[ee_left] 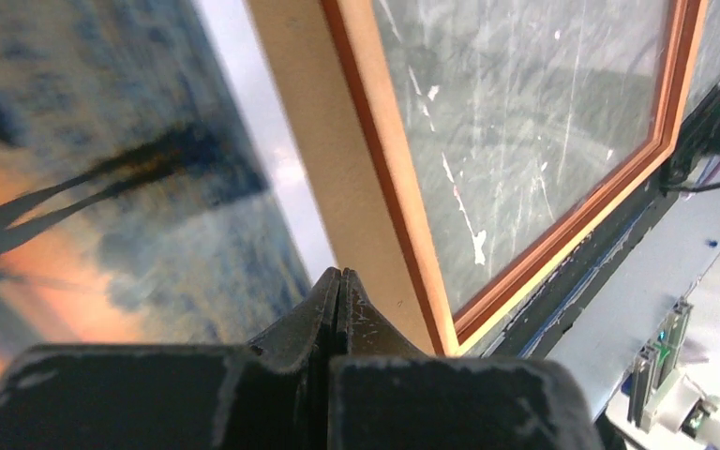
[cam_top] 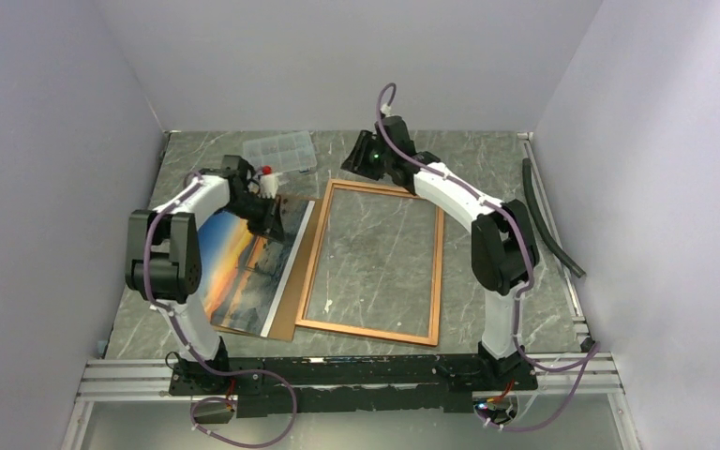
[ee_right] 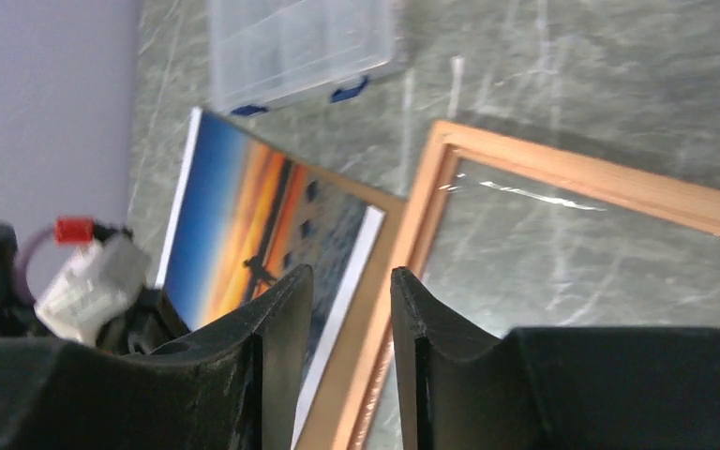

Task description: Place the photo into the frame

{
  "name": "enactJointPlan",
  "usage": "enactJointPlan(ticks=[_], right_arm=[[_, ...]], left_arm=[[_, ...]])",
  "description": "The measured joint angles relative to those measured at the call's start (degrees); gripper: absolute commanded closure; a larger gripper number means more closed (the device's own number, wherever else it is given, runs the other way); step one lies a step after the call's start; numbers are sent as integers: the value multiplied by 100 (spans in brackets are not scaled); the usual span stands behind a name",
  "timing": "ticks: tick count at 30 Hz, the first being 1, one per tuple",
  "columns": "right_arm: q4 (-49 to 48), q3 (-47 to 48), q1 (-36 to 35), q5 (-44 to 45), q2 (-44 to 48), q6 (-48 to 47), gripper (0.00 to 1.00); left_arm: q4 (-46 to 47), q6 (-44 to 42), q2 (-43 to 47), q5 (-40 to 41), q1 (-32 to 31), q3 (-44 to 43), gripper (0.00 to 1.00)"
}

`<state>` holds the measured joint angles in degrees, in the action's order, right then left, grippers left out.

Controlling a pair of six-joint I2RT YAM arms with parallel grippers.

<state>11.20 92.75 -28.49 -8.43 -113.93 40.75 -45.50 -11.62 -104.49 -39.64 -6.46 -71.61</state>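
Note:
The photo (cam_top: 242,272), an orange-and-blue sunset print, lies face up at the left on a brown backing board (cam_top: 302,267). The frame (cam_top: 311,272), with a thin reddish-orange border and a clear pane, lies flat to its right. My left gripper (cam_top: 277,228) is low over the photo's far right part. In the left wrist view its jaws are pressed shut (ee_left: 340,274) over the photo's (ee_left: 103,187) white margin, with a strip of the brown backing board seen between them and the frame (ee_left: 394,169) beyond. My right gripper (cam_top: 361,159) hovers open and empty (ee_right: 352,274) by the frame's (ee_right: 562,173) far left corner, the photo (ee_right: 244,216) in sight.
A clear plastic compartment box (cam_top: 279,152) stands at the back behind the photo, and shows in the right wrist view (ee_right: 300,42). A black hose (cam_top: 548,220) lies along the right wall. A metal rail (cam_top: 337,370) runs along the near edge.

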Motion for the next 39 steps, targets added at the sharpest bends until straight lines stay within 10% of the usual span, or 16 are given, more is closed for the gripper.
enactJointPlan(ticks=[10, 18, 39], right_arm=[[37, 181, -1681, 214, -358, 195, 46], [223, 24, -2249, 203, -868, 479, 46], [31, -1351, -2317, 328, -299, 782, 44]], left_arm=[[-1311, -1047, 391, 140, 2385, -1296, 65], [-1725, -1978, 391, 584, 4251, -1226, 64], [-1545, -2461, 393, 1169, 4415, -575, 67]])
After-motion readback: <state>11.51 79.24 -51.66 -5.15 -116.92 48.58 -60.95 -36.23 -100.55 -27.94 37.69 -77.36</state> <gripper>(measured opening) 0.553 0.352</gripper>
